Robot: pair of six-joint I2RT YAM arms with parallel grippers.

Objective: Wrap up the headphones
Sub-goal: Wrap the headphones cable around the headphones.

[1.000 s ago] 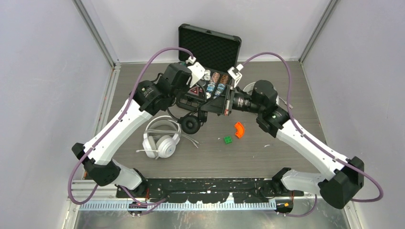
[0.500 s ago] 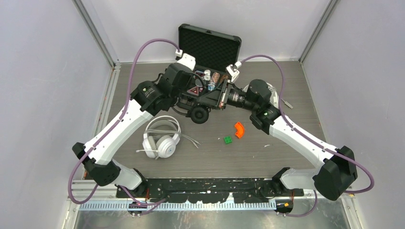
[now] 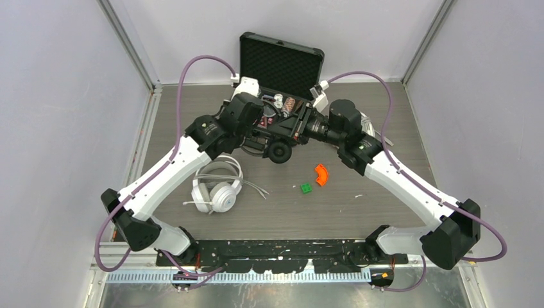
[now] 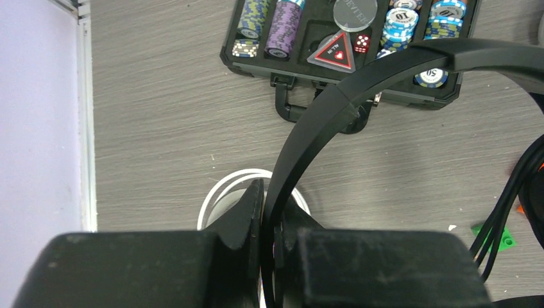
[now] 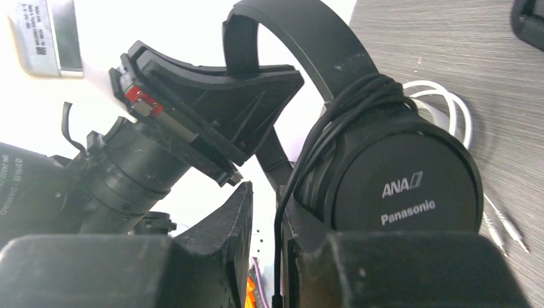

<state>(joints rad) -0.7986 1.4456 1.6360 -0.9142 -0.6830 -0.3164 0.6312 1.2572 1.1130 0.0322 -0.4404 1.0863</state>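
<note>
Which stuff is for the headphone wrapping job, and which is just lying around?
For the job:
- black headphones, pinched in the left hand
- their black cable, looped around the ear cup
- white headphones, lying on the table

Just lying about:
- poker chip case
- green block
- orange curved piece
</note>
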